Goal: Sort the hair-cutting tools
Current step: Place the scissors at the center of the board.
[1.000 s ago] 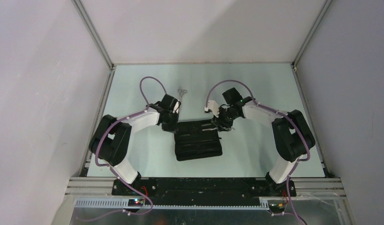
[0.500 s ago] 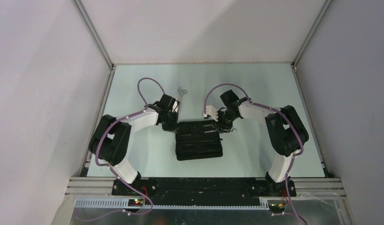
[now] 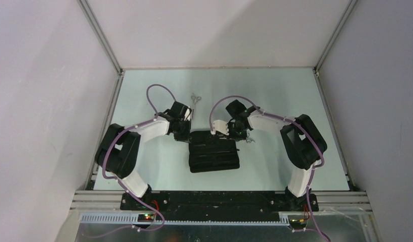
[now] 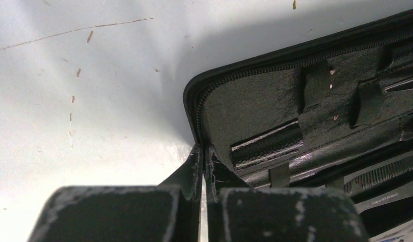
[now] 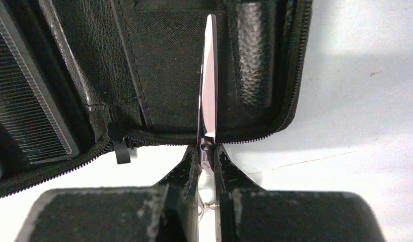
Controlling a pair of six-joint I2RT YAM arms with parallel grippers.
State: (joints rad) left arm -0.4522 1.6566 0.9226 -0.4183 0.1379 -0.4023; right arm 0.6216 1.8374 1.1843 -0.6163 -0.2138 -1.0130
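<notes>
A black zip pouch [image 3: 214,156] lies open mid-table. My right gripper [image 5: 208,151] is shut on a silver pair of scissors [image 5: 209,85]. Their closed blades point over the pouch's rim onto its inner lining [image 5: 169,60], and the finger rings [image 3: 250,139] stick out behind the right gripper [image 3: 236,134]. A black comb [image 5: 33,116] sits inside the pouch's near half. My left gripper [image 4: 203,157] is shut on the pouch's zip edge [image 4: 194,101] at its far-left corner [image 3: 185,135]. A second pair of scissors [image 3: 195,98] lies on the table behind the left arm.
Elastic loops and slots [image 4: 267,143] line the inside of the pouch. Grey walls with metal rails [image 3: 101,35] enclose the pale table [image 3: 285,91] on three sides. The arm bases stand at the near edge.
My right gripper has moved down and closed on the scissors. The left gripper has stayed shut on the pouch's corner.
</notes>
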